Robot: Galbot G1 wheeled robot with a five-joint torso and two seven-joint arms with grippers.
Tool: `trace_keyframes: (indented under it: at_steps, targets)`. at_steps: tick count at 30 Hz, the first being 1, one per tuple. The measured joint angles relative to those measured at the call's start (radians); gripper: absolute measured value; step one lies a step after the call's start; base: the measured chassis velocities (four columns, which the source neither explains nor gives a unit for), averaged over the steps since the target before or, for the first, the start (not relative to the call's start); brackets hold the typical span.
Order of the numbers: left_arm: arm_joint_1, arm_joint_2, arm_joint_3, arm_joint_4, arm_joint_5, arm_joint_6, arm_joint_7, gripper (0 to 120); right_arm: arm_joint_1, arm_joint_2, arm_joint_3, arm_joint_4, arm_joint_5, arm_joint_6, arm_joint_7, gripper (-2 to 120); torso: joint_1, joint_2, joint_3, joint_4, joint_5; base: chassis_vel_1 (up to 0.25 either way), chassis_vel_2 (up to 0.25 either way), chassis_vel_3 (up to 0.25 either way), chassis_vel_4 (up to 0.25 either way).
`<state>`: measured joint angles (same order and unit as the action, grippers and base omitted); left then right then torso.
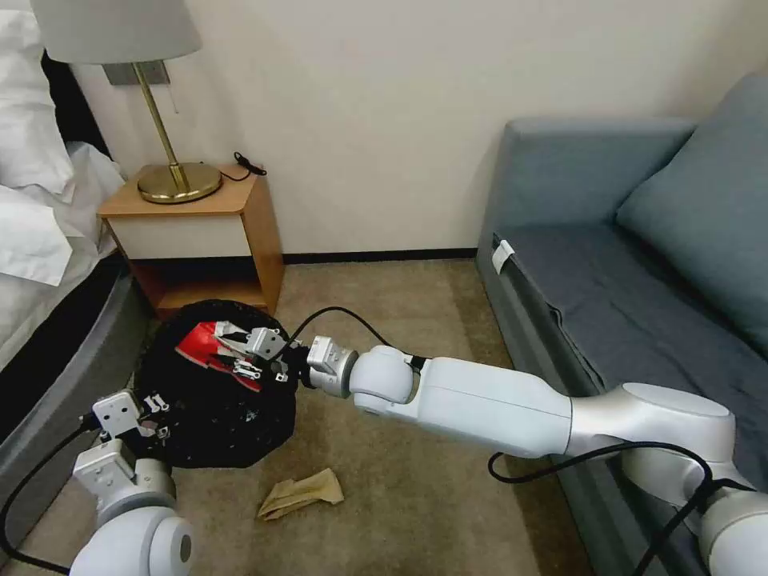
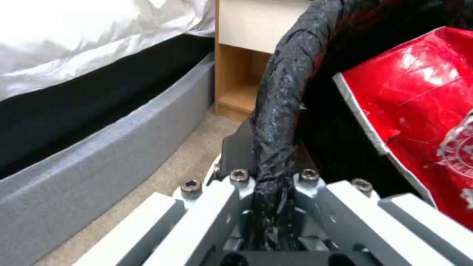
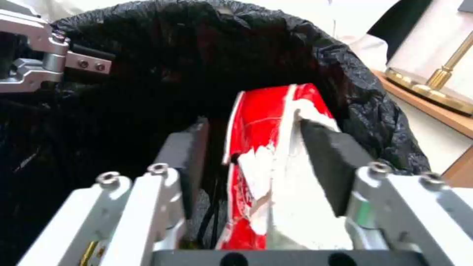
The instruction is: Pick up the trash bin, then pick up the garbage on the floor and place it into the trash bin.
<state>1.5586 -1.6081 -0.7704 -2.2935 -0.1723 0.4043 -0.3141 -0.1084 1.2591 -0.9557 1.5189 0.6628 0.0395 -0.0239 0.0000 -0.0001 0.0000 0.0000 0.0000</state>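
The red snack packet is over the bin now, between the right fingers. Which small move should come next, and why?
Probably draw the right gripper back out of the trash bin. Its jaws stand open, and the red snack packet lies loosely between them inside the black liner. The left gripper holds the rim, and a crumpled brown paper bag waits on the carpet.

bin liner (image 1: 208, 416): black | snack packet (image 1: 210, 346): red, white | paper bag (image 1: 302, 494): brown

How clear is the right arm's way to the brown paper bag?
Probably yes: the paper bag lies on open carpet beside the trash bin, though the right gripper has a red packet between its jaws.
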Motion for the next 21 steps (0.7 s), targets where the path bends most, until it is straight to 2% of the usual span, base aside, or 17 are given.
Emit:
trace_keyframes:
  at_steps: [2,4,6,8,9,12,21]
  targets:
    - [0.001,0.000,0.000,0.000,0.002,-0.001,0.000,3,0.001,-0.001,-0.002,0.003,-0.001,0.000,0.000,64,0.000,0.000,0.000,0.0000,0.0000,0.000,0.000,0.000,0.000]
    - [0.001,0.000,0.001,-0.001,0.004,-0.001,0.000,3,0.003,-0.001,-0.004,0.005,-0.001,0.001,0.000,67,0.000,0.000,0.000,0.0000,0.0000,0.000,0.000,0.000,0.000]
    - [0.001,0.000,0.005,-0.002,0.008,-0.002,-0.001,3,0.013,-0.006,-0.018,0.015,0.000,0.002,-0.007,79,0.000,0.000,0.000,0.0001,0.0000,0.000,0.000,0.000,0.000]
    - [0.001,0.000,0.007,-0.002,0.009,-0.002,0.000,3,0.020,-0.009,-0.028,0.020,-0.001,0.005,-0.014,82,0.000,0.000,0.000,0.0000,0.0000,0.000,0.000,0.000,0.000]
    - [0.001,0.000,0.009,-0.002,0.010,-0.003,0.000,3,0.027,-0.012,-0.039,0.023,-0.005,0.008,-0.019,88,0.000,0.000,0.000,0.0000,0.0000,0.000,0.000,0.000,0.000]
    - [0.001,0.000,0.013,-0.004,0.013,-0.004,-0.001,3,0.046,-0.018,-0.069,0.025,-0.050,0.011,-0.023,99,0.000,0.000,0.000,0.0001,0.0000,0.000,0.000,0.000,0.000]
    - [0.000,0.000,0.017,-0.004,0.018,-0.009,-0.001,3,0.064,-0.010,-0.085,0.014,-0.222,0.005,-0.001,100,0.000,0.000,0.000,0.0001,-0.0001,0.000,0.000,0.000,0.000]
